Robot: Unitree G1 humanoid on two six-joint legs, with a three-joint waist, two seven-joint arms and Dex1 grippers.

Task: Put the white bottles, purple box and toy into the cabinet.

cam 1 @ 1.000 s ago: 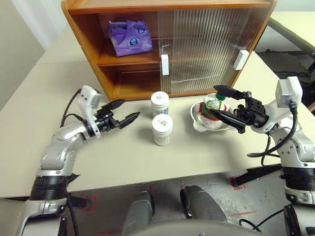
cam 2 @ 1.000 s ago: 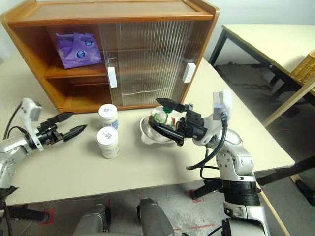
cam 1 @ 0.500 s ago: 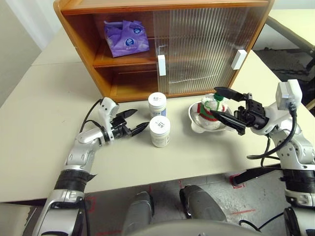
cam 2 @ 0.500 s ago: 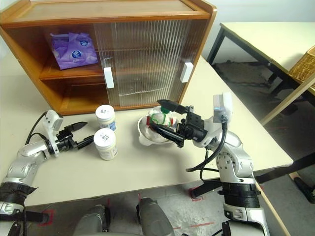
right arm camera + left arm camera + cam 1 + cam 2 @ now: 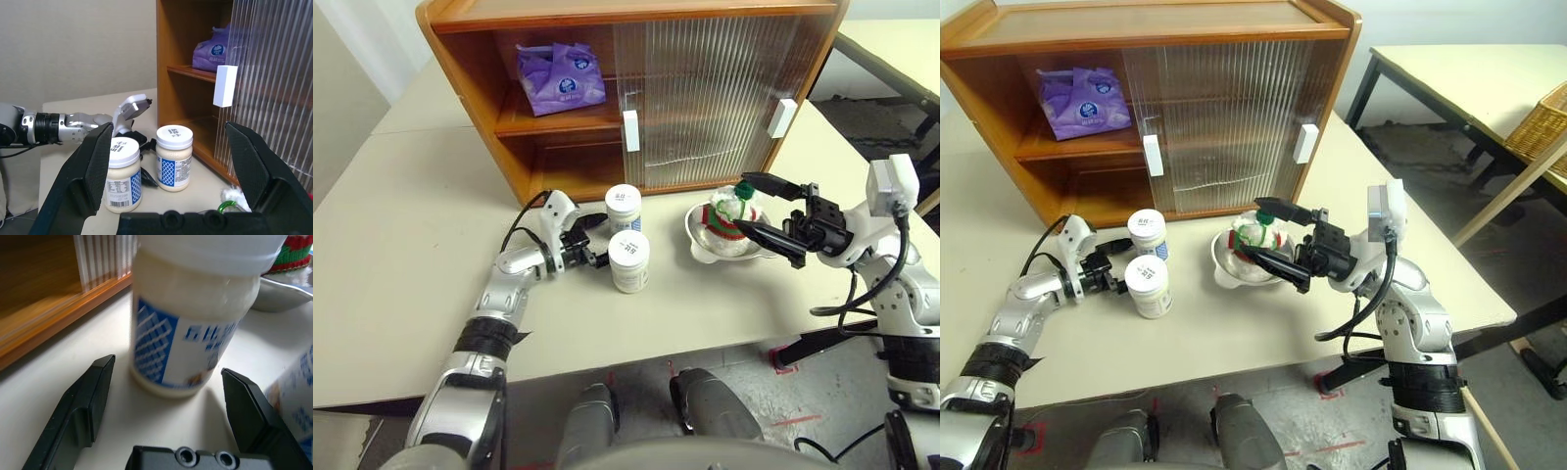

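Two white bottles stand on the table in front of the cabinet [image 5: 480, 69]: one nearer the cabinet [image 5: 624, 206], one nearer me [image 5: 629, 261]. My left gripper [image 5: 596, 241] is open just left of them. In the left wrist view the bottle by the cabinet [image 5: 195, 333] stands just past the fingertips [image 5: 98, 382]. The purple box [image 5: 560, 76] lies on the cabinet's upper shelf, on the open left side. The toy [image 5: 729, 211] sits in a metal bowl [image 5: 705, 247]. My right gripper [image 5: 741, 202] hangs open above the toy, coming from the right.
Ribbed sliding doors with white handles [image 5: 629, 130] cover the cabinet's right part. A second table [image 5: 1469, 69] and a wicker basket [image 5: 1542, 117] stand beyond the right side. The table's front edge runs close below the bottles.
My left gripper has moved right and a little lower, from open table up to the two bottles. The right gripper has stayed over the toy. The view has shifted slightly.
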